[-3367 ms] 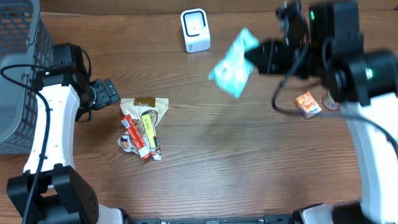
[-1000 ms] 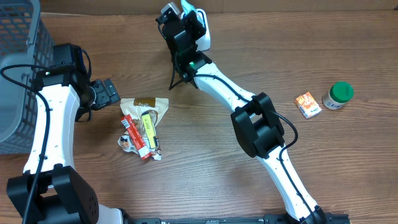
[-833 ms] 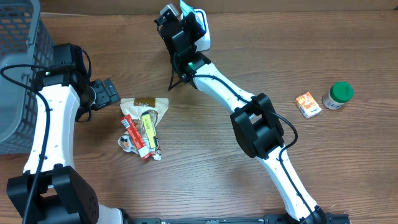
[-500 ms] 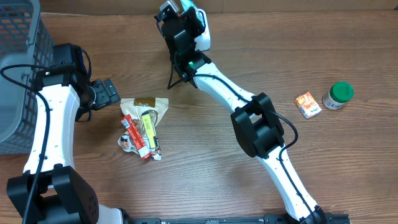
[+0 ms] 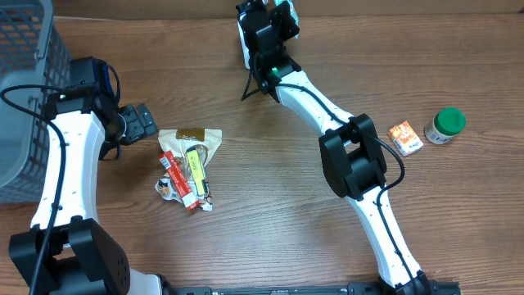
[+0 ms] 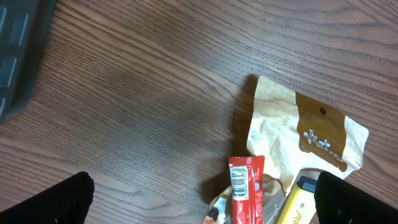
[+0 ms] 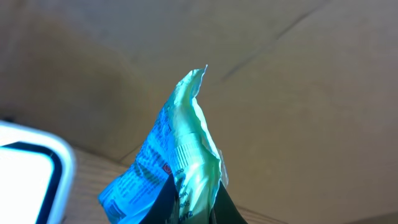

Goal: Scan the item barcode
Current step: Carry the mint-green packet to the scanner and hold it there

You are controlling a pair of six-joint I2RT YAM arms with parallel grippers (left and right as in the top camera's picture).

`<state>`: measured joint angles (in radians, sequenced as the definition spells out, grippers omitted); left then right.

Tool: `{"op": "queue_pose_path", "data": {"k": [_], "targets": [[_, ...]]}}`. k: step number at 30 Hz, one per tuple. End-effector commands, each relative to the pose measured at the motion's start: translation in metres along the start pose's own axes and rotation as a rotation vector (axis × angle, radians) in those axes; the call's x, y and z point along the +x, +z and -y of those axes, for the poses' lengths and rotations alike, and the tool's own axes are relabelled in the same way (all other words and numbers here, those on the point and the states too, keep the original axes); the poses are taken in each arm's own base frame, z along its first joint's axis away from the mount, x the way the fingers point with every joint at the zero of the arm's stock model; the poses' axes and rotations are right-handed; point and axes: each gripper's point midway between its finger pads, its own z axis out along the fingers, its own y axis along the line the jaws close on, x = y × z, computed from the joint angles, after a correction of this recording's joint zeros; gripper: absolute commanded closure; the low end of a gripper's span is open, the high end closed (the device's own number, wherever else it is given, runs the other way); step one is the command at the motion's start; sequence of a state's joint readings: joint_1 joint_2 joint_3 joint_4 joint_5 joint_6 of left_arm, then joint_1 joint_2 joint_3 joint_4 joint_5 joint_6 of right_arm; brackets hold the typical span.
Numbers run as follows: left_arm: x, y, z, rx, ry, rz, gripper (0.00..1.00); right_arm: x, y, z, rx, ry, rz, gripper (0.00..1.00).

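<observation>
Plainly, from the right wrist, the right gripper was clamped shut on the bottom edge of the teal packet; the packet was thin, glossy, crinkled film, pinched into a ridge, its long axis running from 6 o'clock up toward 12 with a slight lean to 1; small print showed on its blue face, which was turned toward 8 o'clock; no barcode could be made out; the scanner, a hard white housing with rounded corners around a dark window, lay at 8 o'clock from the packet, near but not touching; plain matt board filled the background.

Overhead, the right arm reached to 12 o'clock on the wooden table, its wrist sitting over the scanner and hiding most of it; so the packet hung just at the scanner, and the right arm was by far the nearer; the left gripper hovered at 9 o'clock, well apart; a grey mesh basket stood at 10 o'clock; an orange carton and a green-capped jar sat side by side at 3 o'clock.

From the left wrist, the left jaws stood wide apart and empty above the grained wood; below them lay a creased tan pouch, with a red wrapped bar carrying a barcode at 6 o'clock and a yellow stick at 5 o'clock; I judged the coming move a small turn of the printed face toward the window.
</observation>
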<state>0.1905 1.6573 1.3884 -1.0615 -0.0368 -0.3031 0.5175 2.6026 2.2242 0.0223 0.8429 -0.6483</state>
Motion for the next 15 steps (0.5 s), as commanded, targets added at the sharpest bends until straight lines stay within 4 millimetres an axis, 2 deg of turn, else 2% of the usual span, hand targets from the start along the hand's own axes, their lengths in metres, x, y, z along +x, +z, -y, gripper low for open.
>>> {"op": "queue_pose_path", "data": {"k": [1,8,12,15], "targets": [[-0.005,-0.006,0.003,0.01,0.019,0.02,0.0,-0.015,-0.017,-0.026,-0.079,0.024,0.044,0.96],[-0.005,-0.006,0.003,0.01,0.019,0.02,0.0,-0.028,-0.032,-0.045,-0.133,0.073,0.079,0.96],[-0.006,-0.006,0.003,0.01,0.019,0.02,0.0,-0.027,-0.032,-0.044,-0.127,0.073,0.076,0.96],[-0.006,-0.006,0.003,0.01,0.019,0.02,0.01,-0.029,-0.03,-0.034,-0.081,0.095,0.076,0.96]]}}
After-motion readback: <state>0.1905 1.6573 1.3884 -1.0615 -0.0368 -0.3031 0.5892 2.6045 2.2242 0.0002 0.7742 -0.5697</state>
